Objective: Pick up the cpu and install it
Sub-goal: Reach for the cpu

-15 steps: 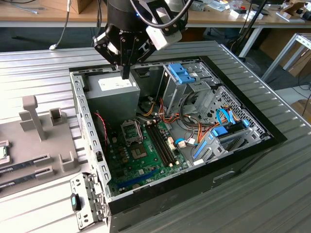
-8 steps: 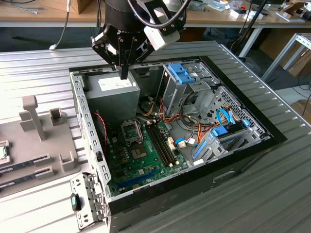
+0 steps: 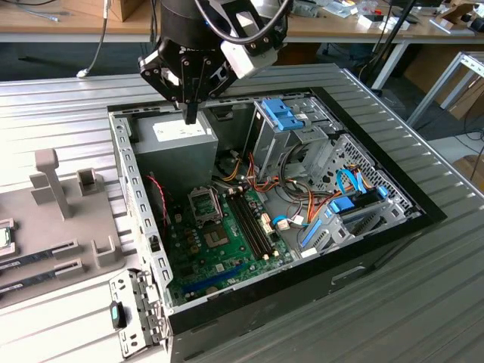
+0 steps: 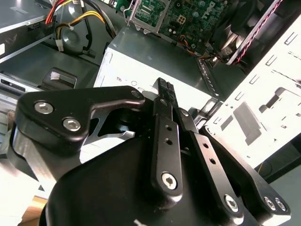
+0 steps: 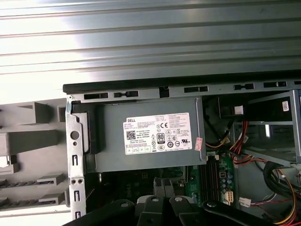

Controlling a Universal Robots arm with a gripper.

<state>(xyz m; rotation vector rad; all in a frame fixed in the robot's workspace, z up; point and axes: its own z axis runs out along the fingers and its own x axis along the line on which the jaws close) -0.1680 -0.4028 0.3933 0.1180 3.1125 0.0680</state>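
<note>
Exterior view: the end effector [image 3: 190, 115] hangs above the grey power supply [image 3: 175, 136] inside the open computer case [image 3: 249, 302], its fingers pressed together with nothing visible between them. The cpu [image 3: 4, 237] lies on the grey fixture tray [image 3: 45, 291] at the exterior view's left edge, well apart from the end effector.

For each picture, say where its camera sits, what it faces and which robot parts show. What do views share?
Exterior view: off the arm, looking down into the open computer case; claw shows.
First wrist view: on the wrist, facing the power supply; claw base shows.
Second wrist view: behind the claw, facing the power supply.
All share power supply, claw.
</note>
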